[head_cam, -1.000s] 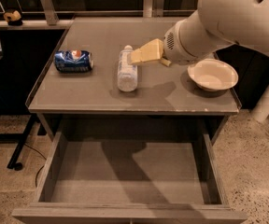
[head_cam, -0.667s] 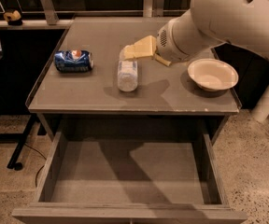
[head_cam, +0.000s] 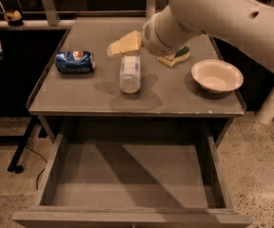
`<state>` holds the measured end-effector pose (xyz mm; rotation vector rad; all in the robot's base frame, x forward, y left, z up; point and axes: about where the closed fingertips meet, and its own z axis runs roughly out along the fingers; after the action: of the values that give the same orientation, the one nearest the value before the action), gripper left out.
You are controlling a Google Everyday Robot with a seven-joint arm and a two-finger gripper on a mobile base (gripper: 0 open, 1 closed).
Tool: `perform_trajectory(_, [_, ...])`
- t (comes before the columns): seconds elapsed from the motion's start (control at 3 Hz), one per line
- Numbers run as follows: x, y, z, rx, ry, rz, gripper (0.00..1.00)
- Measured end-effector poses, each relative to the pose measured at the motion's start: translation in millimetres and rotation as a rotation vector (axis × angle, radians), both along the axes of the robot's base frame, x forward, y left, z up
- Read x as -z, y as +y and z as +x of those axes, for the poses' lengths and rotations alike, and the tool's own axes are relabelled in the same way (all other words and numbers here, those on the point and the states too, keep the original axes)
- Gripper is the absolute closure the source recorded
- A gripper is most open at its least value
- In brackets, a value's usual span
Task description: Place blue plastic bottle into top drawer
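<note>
One wide grey top drawer point(head_cam: 127, 186) stands pulled out at the front, nearest the camera, its flat bottom bare and crossed by the arm's shadow. To either side lies a speckled stone floor point(head_cam: 258, 167), with a dark cable and a black stand leg at the left. Above the drawer is the grey desk point(head_cam: 180, 96), its low lip running along the edges. The blue plastic bottle point(head_cam: 130, 74) lies on its side near the middle of the desk, set lengthwise from front to back and not in the drawer. Left of it and well apart, a dark blue soda can point(head_cam: 75, 61) lies on its side. A white bowl point(head_cam: 217, 75) stands upright towards the right edge. Beyond the bowl, a yellow-and-green sponge point(head_cam: 175, 58) peeks out from under the pale arm point(head_cam: 222, 13), which reaches in from the upper right. The yellowish gripper point(head_cam: 118, 45) points left, just over the far end of the bottle. It is open, but whether it touches the bottle cannot be told. A dark rail and a small object at the far left close the back of the scene. Compared with the earlier frame, the gripper has swung leftward past the bottle's far end and the sponge has come into sight, while bottle, can and bowl lie where they were.
</note>
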<state>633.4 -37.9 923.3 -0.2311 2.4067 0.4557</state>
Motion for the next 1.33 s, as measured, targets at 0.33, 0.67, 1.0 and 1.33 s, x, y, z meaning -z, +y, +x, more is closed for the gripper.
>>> perform_trajectory(0.33, [20,3,16,0.025,0.036,-0.031,0.00])
perform_trajectory(0.67, [45,-8,26,0.074,0.092,-0.051,0.00])
perform_trajectory(1.0, [59,-11,31,0.102,0.121,-0.049,0.00])
perform_trajectory(1.33, [66,-4,33,0.105,0.134,-0.048,0.00])
